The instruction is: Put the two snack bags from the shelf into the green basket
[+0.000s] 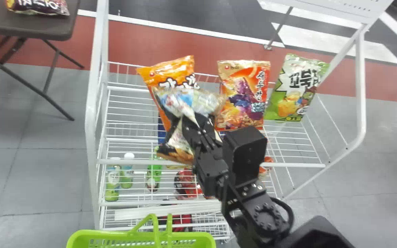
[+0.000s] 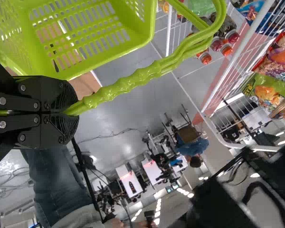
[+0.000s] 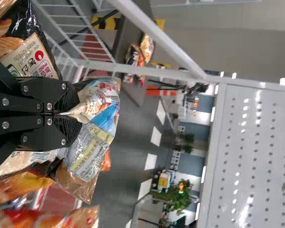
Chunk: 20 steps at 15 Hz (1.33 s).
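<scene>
"Where's the snack bag?"

"The crumpled, glossy blue-and-white snack bag [image 3: 90,149] is near the middle of the head view. The right gripper [image 3: 76,114], black and flat-fingered, has it pinched tight."

"Anything close by?"

"A bright orange packet [image 1: 169,70] stands just behind it, toward the upper middle. Right of that there's a red-and-gold foil packet [image 1: 245,100], then a green-and-white one [image 1: 291,93], all on the white wire shelf [image 1: 288,165]."

"And the basket?"

"The bright green plastic basket [image 1: 109,235] is at the bottom edge, left of centre. The black left gripper [image 2: 73,111] is clenched around its ridged green handle [image 2: 126,84]."

"So which step is this?"

"I'd say a bag is gripped and the carry is in hand. I can't tell if it's the first or the second."

"What next?"

"Bring it clear of the shelf, down toward the lower left, over the basket's opening and past the handle, then let go. Mind the packets beside it; a brush could tip one."
</scene>
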Motion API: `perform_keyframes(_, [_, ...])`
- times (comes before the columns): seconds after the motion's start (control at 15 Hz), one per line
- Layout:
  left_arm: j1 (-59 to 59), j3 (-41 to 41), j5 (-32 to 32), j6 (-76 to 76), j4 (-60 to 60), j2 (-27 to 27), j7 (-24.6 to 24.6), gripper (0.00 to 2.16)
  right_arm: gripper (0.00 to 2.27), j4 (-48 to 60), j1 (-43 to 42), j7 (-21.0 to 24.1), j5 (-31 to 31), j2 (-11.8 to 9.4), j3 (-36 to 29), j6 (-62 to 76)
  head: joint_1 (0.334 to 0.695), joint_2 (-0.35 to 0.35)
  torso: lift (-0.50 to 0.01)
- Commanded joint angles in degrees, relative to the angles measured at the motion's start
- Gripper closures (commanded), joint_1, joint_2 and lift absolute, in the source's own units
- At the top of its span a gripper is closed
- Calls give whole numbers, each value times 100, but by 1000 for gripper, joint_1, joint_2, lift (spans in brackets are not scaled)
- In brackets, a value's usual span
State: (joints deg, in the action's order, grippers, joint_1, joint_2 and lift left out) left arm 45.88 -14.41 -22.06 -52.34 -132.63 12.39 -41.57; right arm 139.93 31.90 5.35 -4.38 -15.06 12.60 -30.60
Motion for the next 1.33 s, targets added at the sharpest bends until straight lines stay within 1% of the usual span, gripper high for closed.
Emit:
perform_keyframes(0.0, [0, 0, 0, 17, 9, -8, 0, 1659, 2243, 667, 625, -8, 25, -146, -389, -1015, 695, -350, -11])
perform_keyframes(0.13, [0, 0, 0, 17, 18, -8, 0, 1659, 2243, 1142, 1082, -17, 25, -261, -644, -1911, 695, -350, -11])
perform_keyframes(0.33, [0, 0, 0, 35, 35, -17, 9, 1659, 2243, 1599, 1433, -113, 113, -366, -899, -3247, 695, -350, -11])
perform_keyframes(0.47, [0, 0, 0, 17, 35, -17, 18, 1659, 2243, 1880, 1521, -272, 201, -392, -934, -4425, 695, -350, -11])
perform_keyframes(0.6, [0, 0, 0, 17, 35, -26, 18, 1659, 2243, 2039, 1600, -509, 385, -401, -934, -5304, 695, -350, -11])
perform_keyframes(0.73, [9, 0, 0, 17, 26, -26, 18, 1659, 2243, 1951, 1671, -623, 517, -401, -794, -5409, 695, -350, -11])
perform_keyframes(0.87, [0, -26, 0, 35, 35, -35, 27, 1659, 2243, 1766, 1653, -693, 798, -392, -688, -5198, 695, -350, -11])
perform_keyframes(1.0, [0, -70, 35, 35, 26, -35, 44, 1659, 2243, 1450, 1424, -799, 948, -366, -451, -5040, 695, -350, -11])
perform_keyframes(1.2, [18, -79, 35, 35, 18, -26, 62, 1659, 2243, 852, 1020, -816, 1176, -322, -55, -4706, 695, -350, -11])
perform_keyframes(1.27, [26, -70, 35, 35, 9, -35, 62, 1659, 2240, 580, 906, -816, 1159, -287, 94, -4372, 695, -350, -11])
